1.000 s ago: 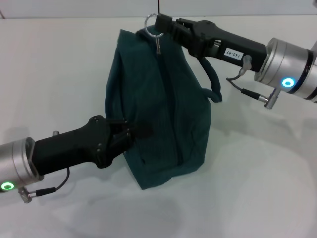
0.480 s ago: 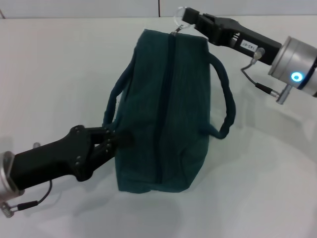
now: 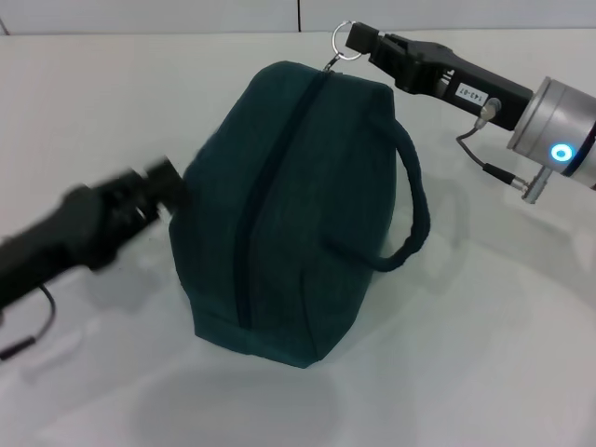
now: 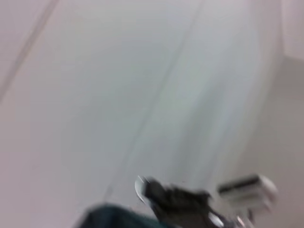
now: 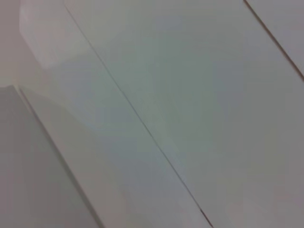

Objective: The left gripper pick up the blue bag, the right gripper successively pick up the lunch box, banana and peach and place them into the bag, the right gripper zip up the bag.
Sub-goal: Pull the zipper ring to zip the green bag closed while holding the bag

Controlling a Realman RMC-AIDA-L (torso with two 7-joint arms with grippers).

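Observation:
The blue bag [image 3: 289,214] lies on the white table with its zipper line closed along the top. One rope handle [image 3: 415,209] loops out on its right side. My right gripper [image 3: 358,42] is at the bag's far end, shut on the ring zipper pull [image 3: 344,37]. My left gripper [image 3: 163,184] is blurred by motion at the bag's left side. In the left wrist view, the bag's edge [image 4: 109,216] and the right gripper [image 4: 173,199] show low down. The lunch box, banana and peach are out of view.
The white table [image 3: 484,354] spreads around the bag. A cable loop [image 3: 480,158] hangs under the right arm's wrist. The right wrist view shows only pale flat surfaces.
The bag has rolled, its zipper line now further to the left. My left gripper has swung up and to the left along the bag's side. My right gripper stays on the ring.

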